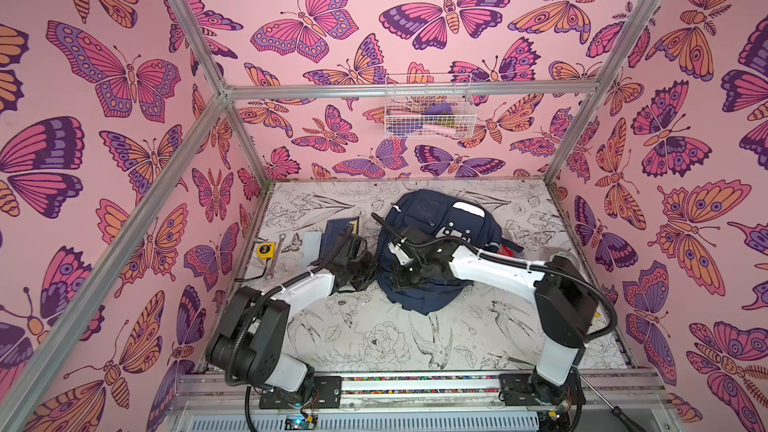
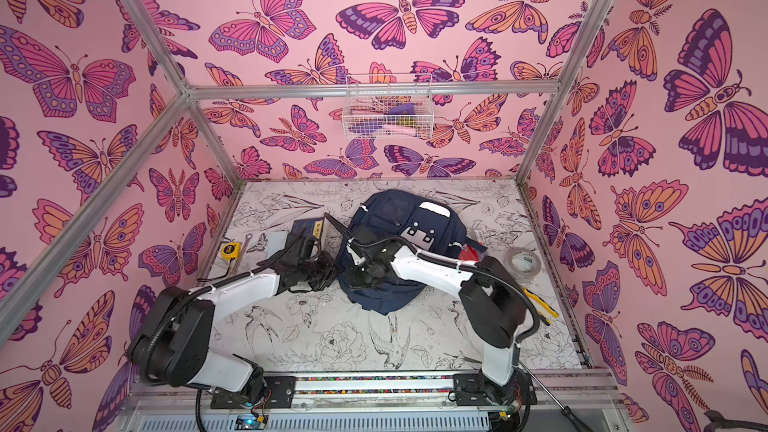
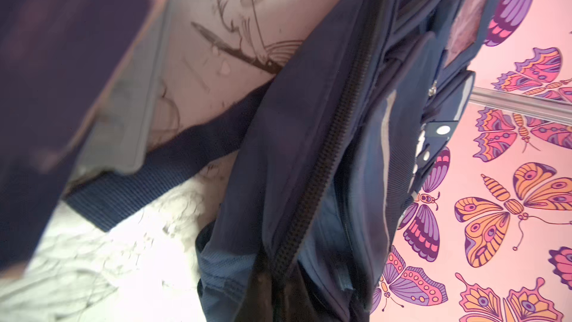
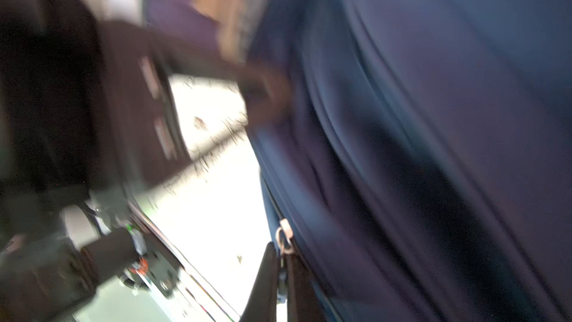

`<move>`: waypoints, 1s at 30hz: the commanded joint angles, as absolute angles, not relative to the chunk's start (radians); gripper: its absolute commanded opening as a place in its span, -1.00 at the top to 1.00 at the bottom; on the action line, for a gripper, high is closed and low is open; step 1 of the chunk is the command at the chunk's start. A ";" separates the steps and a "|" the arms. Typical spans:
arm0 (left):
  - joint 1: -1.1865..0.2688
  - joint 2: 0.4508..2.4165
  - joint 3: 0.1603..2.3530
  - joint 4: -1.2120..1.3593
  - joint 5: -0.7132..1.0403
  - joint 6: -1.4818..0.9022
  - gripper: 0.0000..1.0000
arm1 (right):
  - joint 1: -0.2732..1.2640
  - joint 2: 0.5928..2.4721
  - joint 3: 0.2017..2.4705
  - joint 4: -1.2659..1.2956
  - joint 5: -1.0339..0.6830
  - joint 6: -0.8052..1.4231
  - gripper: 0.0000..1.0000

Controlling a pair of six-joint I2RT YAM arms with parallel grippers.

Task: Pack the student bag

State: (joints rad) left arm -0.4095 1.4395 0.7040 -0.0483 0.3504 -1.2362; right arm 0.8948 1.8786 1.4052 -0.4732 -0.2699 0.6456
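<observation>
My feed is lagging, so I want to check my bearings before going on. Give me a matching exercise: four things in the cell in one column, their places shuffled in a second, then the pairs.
Things
1. navy blue fabric backpack
2. yellow round tape measure
3. white wire basket
4. grey roll of tape

Places
A. hung on the pink back wall
B. near the left edge of the table
C. middle of the table
D. near the table's right edge

Pairs: 1-C, 2-B, 3-A, 4-D
</observation>
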 commanded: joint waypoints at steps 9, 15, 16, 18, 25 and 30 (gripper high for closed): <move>-0.566 1.155 0.594 -0.176 0.187 -1.319 0.52 | 0.788 1.722 1.320 -0.646 -0.280 0.443 1.00; -0.447 1.185 0.671 -0.266 0.197 -1.236 -0.48 | 0.789 1.582 1.148 -0.630 -0.353 0.450 1.00; -0.427 1.211 0.689 -0.260 0.220 -1.226 -0.47 | 0.789 1.579 1.128 -0.615 -0.359 0.461 1.00; -0.414 1.280 0.723 -0.254 0.266 -1.208 -0.40 | 0.789 1.547 1.107 -0.590 -0.365 0.478 1.00; -0.440 1.469 0.772 -0.141 0.400 -1.221 -0.33 | 0.791 1.536 1.100 -0.546 -0.387 0.520 1.00; -0.455 1.556 0.763 -0.013 0.453 -1.274 -0.16 | 0.791 1.531 1.105 -0.556 -0.385 0.526 1.00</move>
